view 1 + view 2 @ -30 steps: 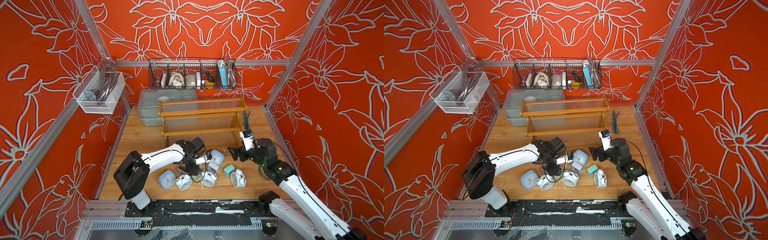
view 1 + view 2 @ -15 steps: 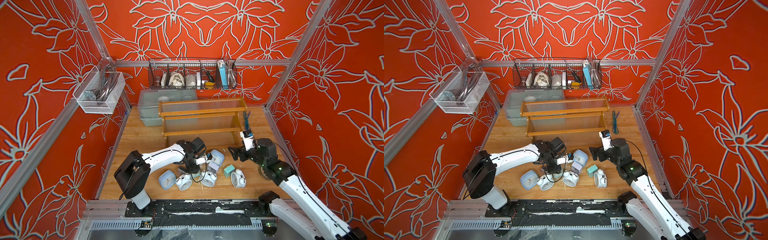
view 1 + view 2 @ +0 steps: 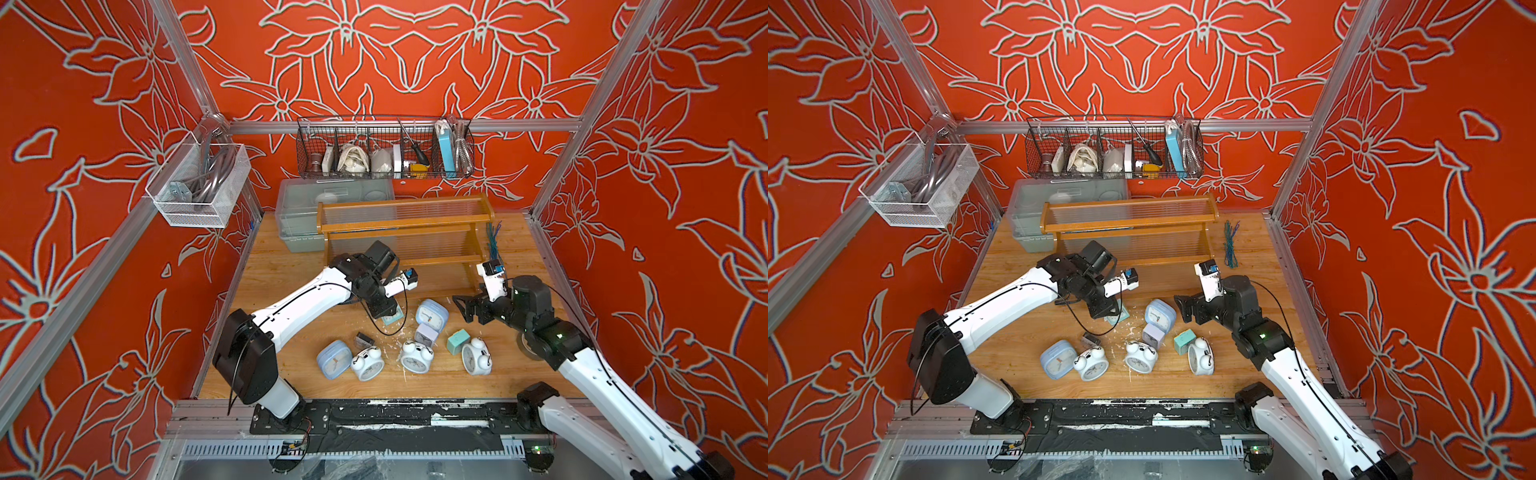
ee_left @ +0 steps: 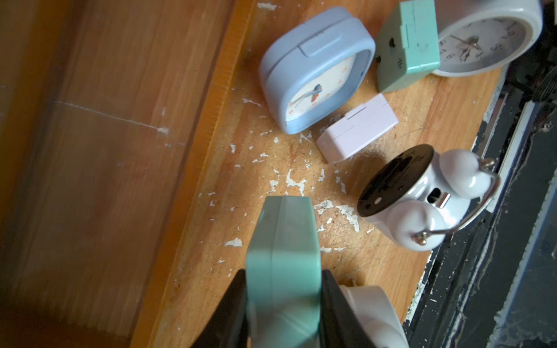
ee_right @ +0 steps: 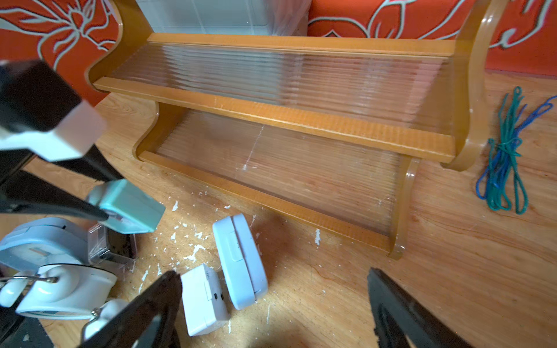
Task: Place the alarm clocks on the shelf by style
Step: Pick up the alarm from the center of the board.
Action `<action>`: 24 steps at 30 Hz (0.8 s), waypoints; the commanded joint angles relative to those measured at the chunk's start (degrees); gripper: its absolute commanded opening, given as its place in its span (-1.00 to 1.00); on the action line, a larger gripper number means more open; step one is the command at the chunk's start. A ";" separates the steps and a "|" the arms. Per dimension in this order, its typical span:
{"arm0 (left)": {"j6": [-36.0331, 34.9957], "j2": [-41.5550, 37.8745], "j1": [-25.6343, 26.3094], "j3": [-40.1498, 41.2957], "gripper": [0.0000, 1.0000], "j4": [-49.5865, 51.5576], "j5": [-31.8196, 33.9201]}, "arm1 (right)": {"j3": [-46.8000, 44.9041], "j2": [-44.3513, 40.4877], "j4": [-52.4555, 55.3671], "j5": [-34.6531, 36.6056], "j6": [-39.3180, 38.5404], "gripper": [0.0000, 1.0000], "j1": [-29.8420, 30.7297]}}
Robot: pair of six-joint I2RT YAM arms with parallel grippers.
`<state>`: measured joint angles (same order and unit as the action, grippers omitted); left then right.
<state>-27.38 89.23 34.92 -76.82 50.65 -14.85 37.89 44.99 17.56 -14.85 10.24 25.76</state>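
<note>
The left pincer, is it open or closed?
Closed: the left pincer grips a teal cube clock, black fingers pressing both sides.

Red walls (image 3: 415, 62) patterned with pale flower outlines are set around a wooden tabletop (image 3: 282, 270). A black wire basket (image 3: 307, 145) is hung on the back wall, and a white mesh basket (image 3: 191, 214) on the left wall. A grey translucent bin (image 3: 297, 232) is placed below the wire basket. Green and blue cords (image 3: 1230, 245) are bundled at the right. White flecks (image 4: 294, 180) are scattered on the wood.
</note>
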 commanded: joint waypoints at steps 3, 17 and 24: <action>-1.35 -1.88 -2.13 -3.01 -0.36 6.65 -1.06 | 1.42 1.78 -4.06 -4.18 -0.70 0.99 3.58; 1.62 -1.75 -2.92 -8.69 -0.34 12.91 0.74 | 2.12 12.07 -17.94 -3.83 -7.83 0.99 16.17; 7.72 -0.11 -2.90 -10.55 -0.34 12.95 1.35 | -3.08 13.68 -33.27 6.66 -5.46 0.99 23.28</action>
<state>-23.31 88.42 32.25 -85.95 62.24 -13.50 37.04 58.02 -6.37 -13.65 3.88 47.79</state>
